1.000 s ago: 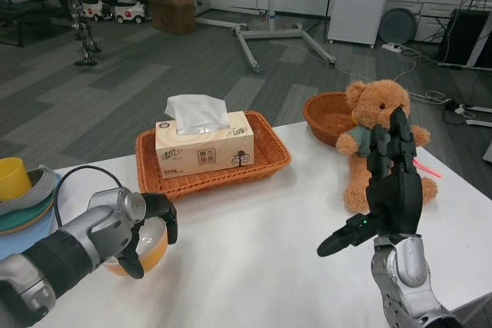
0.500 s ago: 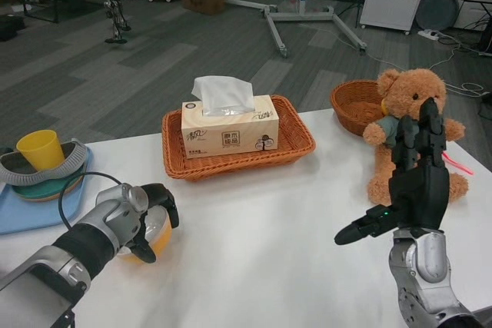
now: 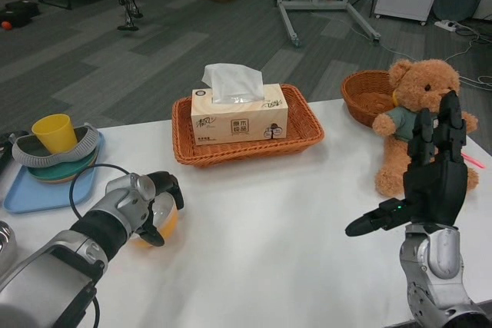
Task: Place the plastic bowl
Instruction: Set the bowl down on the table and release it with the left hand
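Left hand (image 3: 154, 207), at eight o'clock, holds the round orange plastic bowl (image 3: 163, 224), which sits on the white table (image 3: 269, 228). Right hand (image 3: 430, 182) at four o'clock is spread, holding nothing. Print on the beige cardboard tissue box (image 3: 239, 115) at twelve is unreadable. Grey floor (image 3: 154, 44) lies behind.

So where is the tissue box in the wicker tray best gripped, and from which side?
From above, across the tissue box's two long faces, beside the tissue tuft. The rectangular wicker tray's raised walls crowd its lower sides, so a low side approach looks blocked. The open right hand looks nearer to free; the left hand holds the orange bowl.
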Robot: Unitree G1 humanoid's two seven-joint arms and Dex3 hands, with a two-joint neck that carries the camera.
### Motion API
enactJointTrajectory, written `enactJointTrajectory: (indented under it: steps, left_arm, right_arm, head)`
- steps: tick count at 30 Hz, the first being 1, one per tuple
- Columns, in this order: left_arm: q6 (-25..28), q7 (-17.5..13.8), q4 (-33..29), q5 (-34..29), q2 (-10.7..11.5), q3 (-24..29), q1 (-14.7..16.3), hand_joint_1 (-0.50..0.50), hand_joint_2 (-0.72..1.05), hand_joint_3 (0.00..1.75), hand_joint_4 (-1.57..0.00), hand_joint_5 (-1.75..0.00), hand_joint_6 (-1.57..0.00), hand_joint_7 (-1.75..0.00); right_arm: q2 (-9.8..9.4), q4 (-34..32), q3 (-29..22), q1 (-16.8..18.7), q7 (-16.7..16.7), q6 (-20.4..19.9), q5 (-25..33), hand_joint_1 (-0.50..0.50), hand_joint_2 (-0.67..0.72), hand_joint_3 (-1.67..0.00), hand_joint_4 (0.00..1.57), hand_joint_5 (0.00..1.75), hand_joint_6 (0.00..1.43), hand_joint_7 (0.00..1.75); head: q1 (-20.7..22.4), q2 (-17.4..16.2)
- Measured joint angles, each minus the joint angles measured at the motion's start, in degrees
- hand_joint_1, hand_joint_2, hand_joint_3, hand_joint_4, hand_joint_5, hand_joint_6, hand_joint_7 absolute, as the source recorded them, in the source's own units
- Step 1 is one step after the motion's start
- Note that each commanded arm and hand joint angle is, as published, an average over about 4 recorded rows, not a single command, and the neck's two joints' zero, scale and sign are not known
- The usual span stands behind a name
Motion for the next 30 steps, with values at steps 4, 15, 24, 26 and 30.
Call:
enactJointTrajectory:
  steps: [4,15,24,26,30]
  left_arm:
    - [0.11,0.02,-1.03,0.80,0.00,0.00,0.79,-0.50,1.05,1.53,0.00,-1.59,0.00,-0.65]
    - [1.41,-0.01,-6.70,3.68,-0.18,-0.28,4.06,-0.50,0.47,0.46,0.00,0.00,0.00,-0.12]
    - [3.08,1.71,-11.06,4.80,-0.36,-0.53,7.17,-0.50,-0.33,0.09,0.00,0.00,0.00,-0.07]
    - [3.16,3.28,-13.30,4.95,-0.36,-0.47,7.92,-0.50,-0.44,0.07,0.00,0.00,0.00,-0.07]
    - [3.24,6.85,-19.32,5.69,-0.35,0.20,10.28,-0.50,-0.59,0.00,0.00,0.00,0.00,-0.07]
  right_arm:
    - [0.00,0.11,0.01,0.00,0.00,0.00,0.01,-0.42,0.72,0.00,0.11,0.00,0.00,0.00]
    - [0.00,0.22,0.07,0.00,0.00,0.00,0.02,-0.42,0.72,0.00,0.11,0.00,0.00,0.00]
    - [0.00,0.22,0.08,0.03,0.00,-0.01,0.04,-0.42,0.72,0.00,0.11,0.00,0.00,0.00]
    - [0.00,0.21,0.08,0.05,0.00,-0.01,0.04,-0.42,0.72,0.00,0.11,0.00,0.00,0.00]
    - [0.03,0.20,0.08,0.17,0.00,-0.01,0.04,-0.42,0.72,0.00,0.11,0.00,0.00,0.00]
  head:
    - [0.81,-0.19]
    - [2.03,-0.45]
    - [2.48,-0.86]
    - [2.72,-1.06]
    - [3.16,-1.05]
